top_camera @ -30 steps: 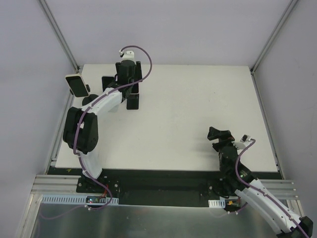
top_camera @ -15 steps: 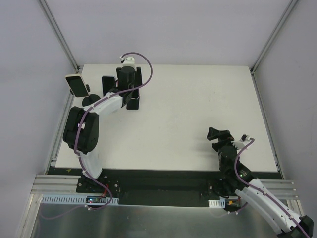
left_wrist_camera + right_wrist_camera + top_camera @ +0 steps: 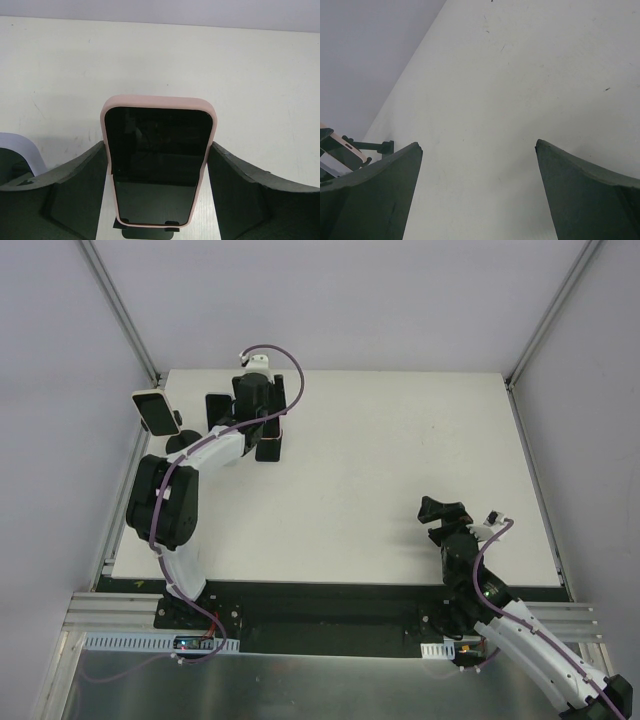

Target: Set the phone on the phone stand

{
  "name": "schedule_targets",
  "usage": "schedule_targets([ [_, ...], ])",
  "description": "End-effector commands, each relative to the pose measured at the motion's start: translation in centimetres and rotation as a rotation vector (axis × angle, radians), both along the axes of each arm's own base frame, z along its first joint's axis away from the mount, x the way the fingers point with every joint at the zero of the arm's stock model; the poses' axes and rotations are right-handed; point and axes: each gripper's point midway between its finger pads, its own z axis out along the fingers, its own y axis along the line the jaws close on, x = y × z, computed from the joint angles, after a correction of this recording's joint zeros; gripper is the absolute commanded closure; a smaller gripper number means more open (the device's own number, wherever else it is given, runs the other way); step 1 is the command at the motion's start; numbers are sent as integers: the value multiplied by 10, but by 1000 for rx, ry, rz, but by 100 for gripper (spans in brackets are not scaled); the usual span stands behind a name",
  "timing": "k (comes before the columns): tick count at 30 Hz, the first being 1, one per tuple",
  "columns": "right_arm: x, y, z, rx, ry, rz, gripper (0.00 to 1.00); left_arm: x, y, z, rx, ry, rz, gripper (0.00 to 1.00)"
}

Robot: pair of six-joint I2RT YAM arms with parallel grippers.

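Observation:
The phone point(image 3: 157, 150) has a pink case and a dark screen. It stands upright between the fingers of my left gripper point(image 3: 158, 147). Both fingertips point(image 3: 97, 160) touch its sides. Its bottom edge sits in two small tabs of the black phone stand point(image 3: 150, 233). In the top view my left gripper point(image 3: 252, 405) is at the far left part of the table point(image 3: 400, 460) and hides the phone and stand. My right gripper point(image 3: 443, 508) point(image 3: 477, 145) is open and empty above the near right of the table.
A pale-rimmed dark slab on a black hinged holder point(image 3: 153, 410) stands at the table's far left edge, left of my left gripper. The phone also shows at the left edge of the right wrist view point(image 3: 337, 150). Walls close the far, left and right sides.
My left gripper shifted slightly toward the near side, then nearly stopped. The slab at the far left and my right arm have not moved.

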Motion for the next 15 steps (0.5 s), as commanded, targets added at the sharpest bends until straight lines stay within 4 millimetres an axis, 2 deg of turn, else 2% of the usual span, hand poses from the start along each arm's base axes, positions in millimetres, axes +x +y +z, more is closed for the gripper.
schedule_targets([
  [1, -4, -4, -38, -49, 49, 2, 1, -7, 5, 22, -62, -19, 27, 25],
  [3, -4, -4, -38, -50, 49, 3, 1, -16, 5, 34, -94, -31, 23, 16],
  [5, -4, -3, -38, -54, 49, 9, 1, -25, 0, 42, -132, -32, -8, 15],
  [6, -4, -3, -36, -55, 46, 12, 1, -34, -1, 56, -176, -52, -11, 1],
  [8, -3, -1, -33, -73, 42, 28, 1, -46, -4, 68, -227, -59, -29, 1],
  [9, -3, 2, -32, -82, 39, 49, 2, -57, -3, 87, -278, -85, -29, 1],
  [11, -2, 5, -28, -103, 30, 71, 3, -73, -5, 99, -330, -88, -47, 1],
  [12, -2, 7, -28, -108, 32, 80, 4, -89, -4, 114, -377, -113, -58, 1],
  [14, 0, 11, -24, -118, 29, 105, 4, -111, -11, 124, -433, -115, -118, 1],
  [15, 0, 13, -22, -135, 27, 118, 4, -132, -9, 130, -473, -125, -136, 1],
])
